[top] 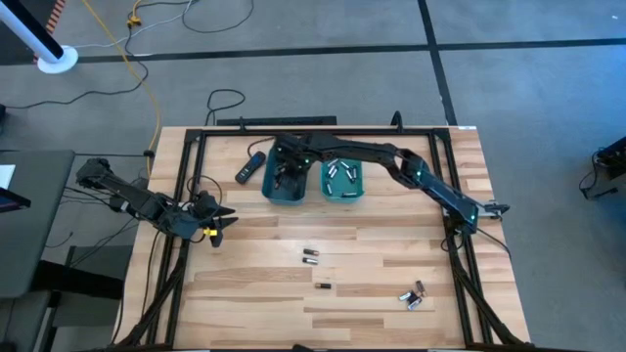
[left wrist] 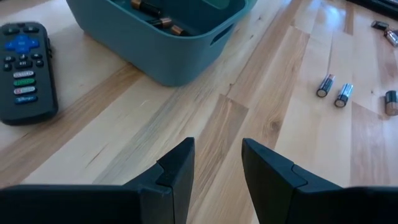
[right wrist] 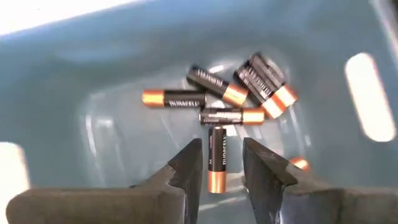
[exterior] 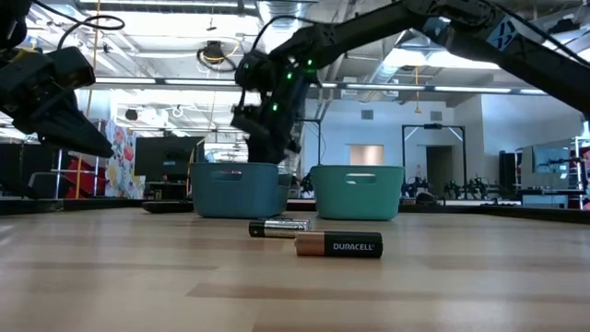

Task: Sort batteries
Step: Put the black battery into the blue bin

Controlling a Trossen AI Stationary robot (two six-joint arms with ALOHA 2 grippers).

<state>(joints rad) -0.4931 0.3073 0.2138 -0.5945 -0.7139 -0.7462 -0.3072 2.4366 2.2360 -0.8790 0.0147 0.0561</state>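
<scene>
Right gripper (right wrist: 219,163) reaching into the darker teal bin (top: 287,186), the one on the left of the pair at the far side of the counter (top: 391,264). Fingers (right wrist: 189,165) standing apart, with a copper-ended dark battery (right wrist: 216,158) lying between the tips; cannot tell whether either finger touches it. More copper-topped dark batteries (right wrist: 239,87) heaped just beyond on the bin floor, crossing and touching one another. Lighter teal bin (top: 343,183) just beside the first, holding several silvery cells (top: 339,173).

Left gripper (left wrist: 217,165) hovering over bare wood near the counter's left edge, fingers apart and holding nothing. Black remote (top: 250,166) with a blue button lying just beside the darker bin, on its left.

Loose batteries on the open counter: a pair (top: 311,256) near the middle, touching or nearly so; a single dark one (top: 323,286) a little nearer the front; a small cluster (top: 413,295) toward the front right, well apart from the bins. At counter height, a black-and-copper Duracell (exterior: 338,244) lying on its side, with a silvery cell (exterior: 279,227) close behind it, both in front of the two bins.
</scene>
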